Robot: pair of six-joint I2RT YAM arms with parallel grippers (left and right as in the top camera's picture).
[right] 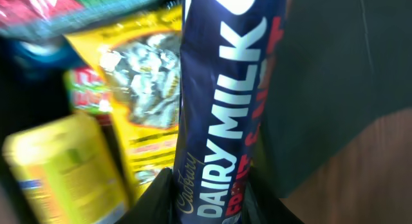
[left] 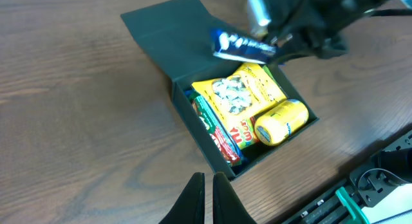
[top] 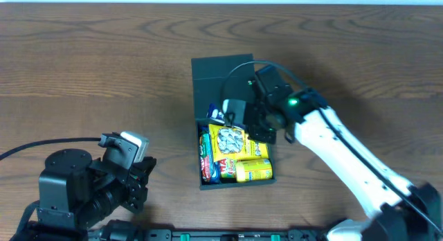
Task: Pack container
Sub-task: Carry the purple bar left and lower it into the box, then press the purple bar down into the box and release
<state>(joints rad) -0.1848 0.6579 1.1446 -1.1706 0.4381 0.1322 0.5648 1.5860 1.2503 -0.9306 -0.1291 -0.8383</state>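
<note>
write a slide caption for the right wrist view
Right end effector holds a Cadbury Dairy Milk bar above the open container of snacks.

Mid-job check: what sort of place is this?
Probably a robotics lab bench: a wood-grain table, the right arm holding a chocolate bar over the container, a rail at the near edge.

Soft, even light from above falls on the wooden table [top: 83, 61]; the container [top: 218, 78] casts only faint shadows. In the right wrist view the yellow packets [right: 138, 95] are blurred; the left wrist view smears the right arm [left: 322, 18].
</note>
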